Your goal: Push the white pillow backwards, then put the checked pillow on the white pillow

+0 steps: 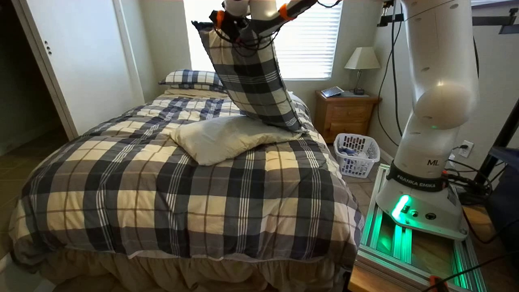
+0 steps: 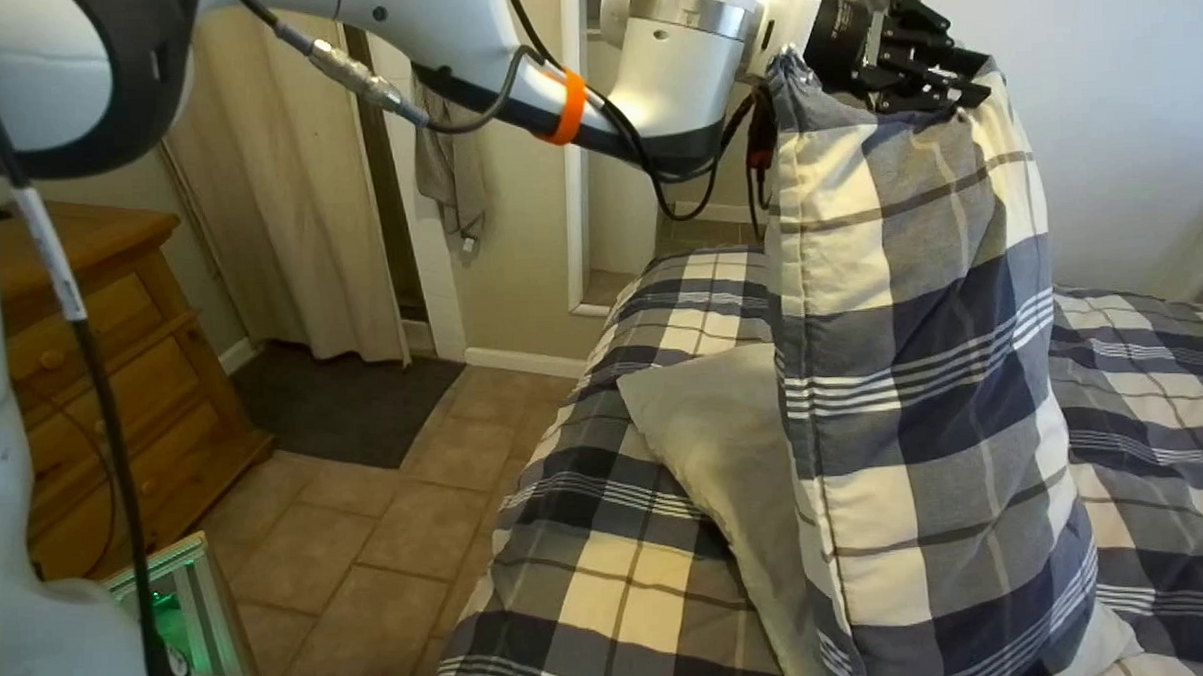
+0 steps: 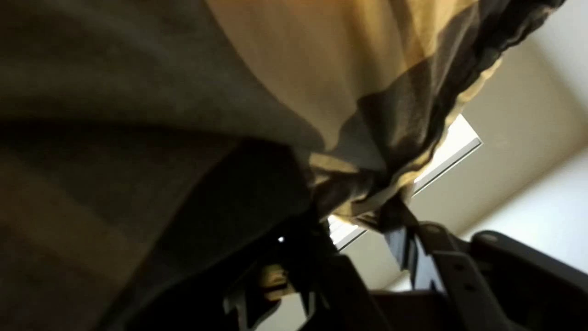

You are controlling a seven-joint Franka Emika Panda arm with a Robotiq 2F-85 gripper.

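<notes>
Daylight falls across a plaid bedspread (image 1: 154,194) that covers the bed (image 1: 170,271). On it, in both exterior views, the checked pillow (image 1: 247,81) stands on end and tilted, its lower end resting on the white pillow (image 1: 211,138) and its top up at the tool (image 2: 981,78). In the wrist view the tool's 2 dark fingers (image 3: 452,271) stand a little apart with a gathered edge of the checked pillow between them; whether they pinch it or leave it loose, I cannot tell. The white pillow, plain and cream, lies on the bedspread, partly covered by the checked pillow. Farther up, at the head of the bed, lies another plaid pillow (image 1: 194,77), and behind it is a bright window (image 1: 312,52). Beside the bed stands a wooden nightstand (image 1: 344,113) bearing a lamp (image 1: 362,59), and near that a white basket (image 1: 357,164) sits on the tiled floor (image 2: 446,473) with cloth (image 1: 348,151) inside, its pieces hard to make out. On the same side, the robot arm (image 1: 438,77) rises from a metal frame (image 1: 372,202), a green light (image 1: 401,205) glowing at its base. Beyond the arm, in an exterior view, are a wooden chest of drawers (image 2: 113,375), a long pale curtain (image 2: 285,169) and a dark mat (image 2: 344,407).
</notes>
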